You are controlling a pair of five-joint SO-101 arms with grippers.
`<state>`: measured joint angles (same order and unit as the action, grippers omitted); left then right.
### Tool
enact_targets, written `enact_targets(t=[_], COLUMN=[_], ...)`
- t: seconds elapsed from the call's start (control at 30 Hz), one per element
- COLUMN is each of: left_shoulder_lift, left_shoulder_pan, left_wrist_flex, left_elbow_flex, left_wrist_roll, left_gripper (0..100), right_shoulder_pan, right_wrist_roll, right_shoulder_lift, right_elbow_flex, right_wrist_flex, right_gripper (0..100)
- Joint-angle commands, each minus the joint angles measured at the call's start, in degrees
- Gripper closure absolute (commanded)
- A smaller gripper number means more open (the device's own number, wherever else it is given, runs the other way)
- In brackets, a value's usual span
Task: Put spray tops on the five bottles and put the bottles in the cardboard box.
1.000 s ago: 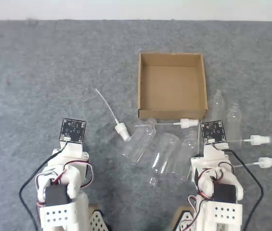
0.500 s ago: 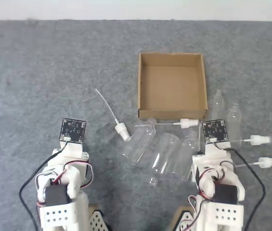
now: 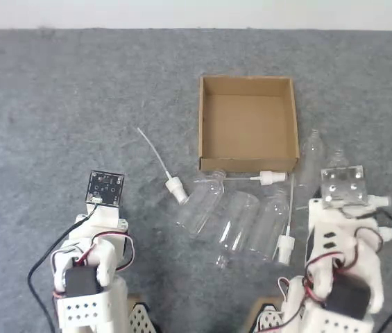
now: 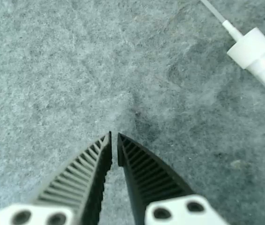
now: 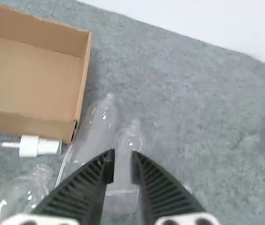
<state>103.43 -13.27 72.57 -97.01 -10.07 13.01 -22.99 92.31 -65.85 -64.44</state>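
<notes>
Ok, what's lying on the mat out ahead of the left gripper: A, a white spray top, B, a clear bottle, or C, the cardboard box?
A: a white spray top with its thin tube lies on the grey mat beyond the left gripper, apart from it.

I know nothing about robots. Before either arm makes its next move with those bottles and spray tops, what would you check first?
1. Cardboard box open side up, no bottle inside: ok.
2. Spray tops fitted: not ok; the lying bottles have bare necks, and a spray top lies loose beside the box.
3. Left tool free: ok, shut on nothing.
4. Right tool ready to grasp: ok, slightly open, gripping nothing.
5. Right tool aimed: ok, one bottle shows through its gap.
6. Its height above that bottle: cannot tell.
</notes>
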Motion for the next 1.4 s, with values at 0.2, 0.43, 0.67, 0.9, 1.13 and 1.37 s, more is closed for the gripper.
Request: enact_targets(t=[0.2,0.43,0.67,0.9,1.13,1.37], left_shoulder_lift=[1.23,1.23,1.23,1.23,1.23,1.23], left_shoulder_pan=[-0.18,-0.18,-0.18,-0.18,-0.18,-0.18], left_wrist_flex=[0.09,0.09,0.09,0.09,0.09,0.09], left_elbow_flex=[0.48,0.48,0.48,0.48,0.48,0.48], left_wrist_roll=[-0.53,-0.53,-0.53,-0.53,-0.53,-0.53], left_gripper=[99,99,99,99,99,99], right_shoulder_pan=[0.92,4.35,4.70,4.44,4.79,4.62], right_wrist_roll=[1.49,5.98,6.15,6.86,6.33,6.33], right_shoulder_lift=[-44.35,-70.64,-87.43,-94.29,-98.68,-99.30], right_elbow_flex=[24.44,38.33,45.98,46.77,46.86,46.77], right_wrist_flex=[4.53,4.53,4.53,4.97,5.93,5.32], right_gripper=[82.1,82.1,82.1,82.1,82.1,82.1])
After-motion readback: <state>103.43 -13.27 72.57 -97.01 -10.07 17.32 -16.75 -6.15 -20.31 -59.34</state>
